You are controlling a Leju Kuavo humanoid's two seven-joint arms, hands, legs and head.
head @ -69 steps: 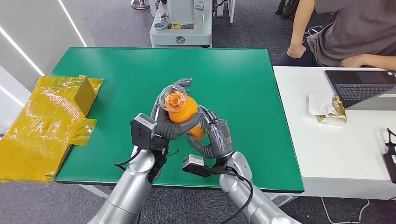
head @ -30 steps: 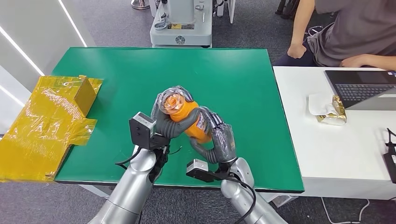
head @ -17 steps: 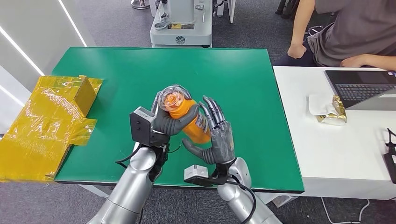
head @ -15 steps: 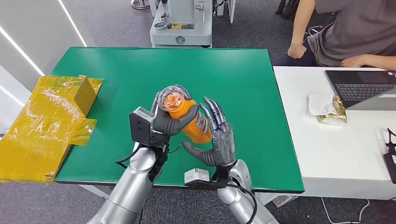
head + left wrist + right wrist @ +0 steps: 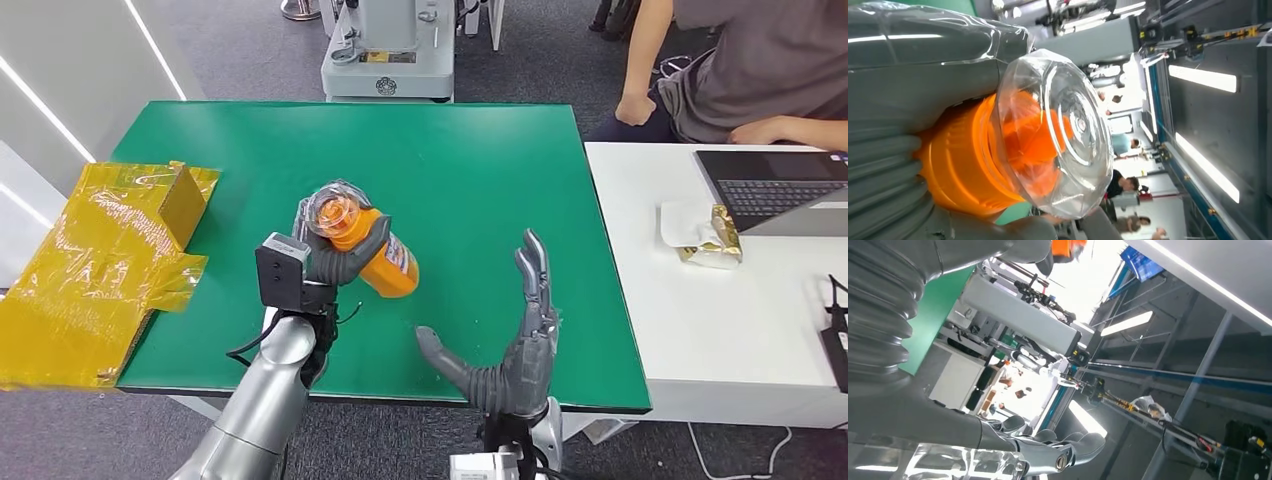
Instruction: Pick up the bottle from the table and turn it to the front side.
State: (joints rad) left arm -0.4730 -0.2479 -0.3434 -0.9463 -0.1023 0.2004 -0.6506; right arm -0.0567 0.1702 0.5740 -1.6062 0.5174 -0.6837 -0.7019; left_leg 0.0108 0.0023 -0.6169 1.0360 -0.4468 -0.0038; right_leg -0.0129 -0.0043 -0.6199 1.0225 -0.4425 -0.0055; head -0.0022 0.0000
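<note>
My left hand grips an orange bottle with a clear faceted cap, lifted above the green table and tilted with the cap toward me. A label shows on the bottle's side. In the left wrist view the clear cap and orange neck sit against my grey fingers. My right hand stands open, fingers spread, off to the right of the bottle and touching nothing. The right wrist view shows its thumb and a bit of the orange bottle.
Crumpled yellow wrapping and a box lie at the table's left edge. A white desk to the right carries a laptop and a gold packet. A seated person is at the back right. A grey machine stands behind the table.
My right hand let go of the bottle, opened and drew back to the right and toward me. My left hand carried the bottle left, holding it alone.
</note>
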